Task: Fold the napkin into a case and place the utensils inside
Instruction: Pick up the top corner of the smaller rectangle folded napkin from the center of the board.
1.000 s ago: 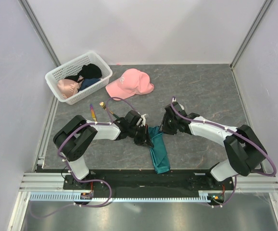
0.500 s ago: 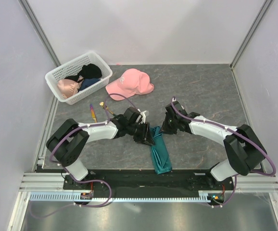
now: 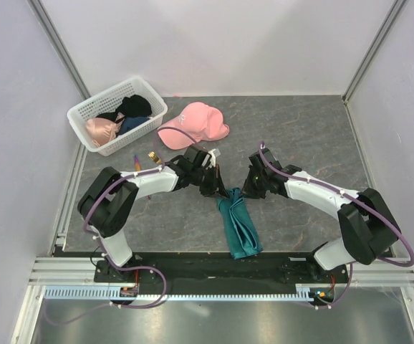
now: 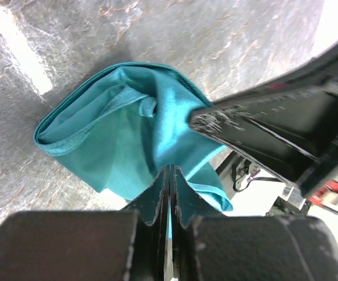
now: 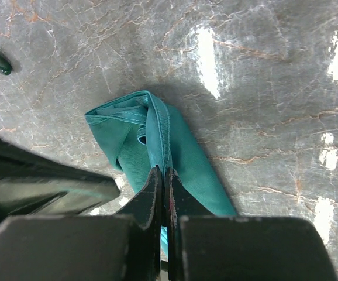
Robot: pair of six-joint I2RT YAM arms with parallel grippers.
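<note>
The left gripper (image 3: 220,189) has drawn back toward the far side over the last second. The far end of the napkin (image 3: 239,228) has stayed by the right gripper, and the narrow strip is now fanned wider and bunched at that end. The fold looks loosened rather than finished, and the case probably still needs another pass before anything goes in.

At far left sits the white basket (image 3: 102,94), with the pink cap (image 3: 193,123) to its right. Near them, the purple-and-orange piece (image 3: 137,159) and the fork (image 3: 152,155) lie just beyond and partly under the left arm, untouched and apart from the cloth.

In the left wrist view, the left gripper (image 4: 169,171) is shut just over the napkin (image 4: 110,129), holding nothing. In the right wrist view, the right gripper (image 5: 162,172) is clamped flat on a raised fold of the napkin (image 5: 183,155).

The cloth's near end lies close to the table's near edge, which leaves little room to pull that way. Bare table (image 3: 307,129) lies open to the far right.
</note>
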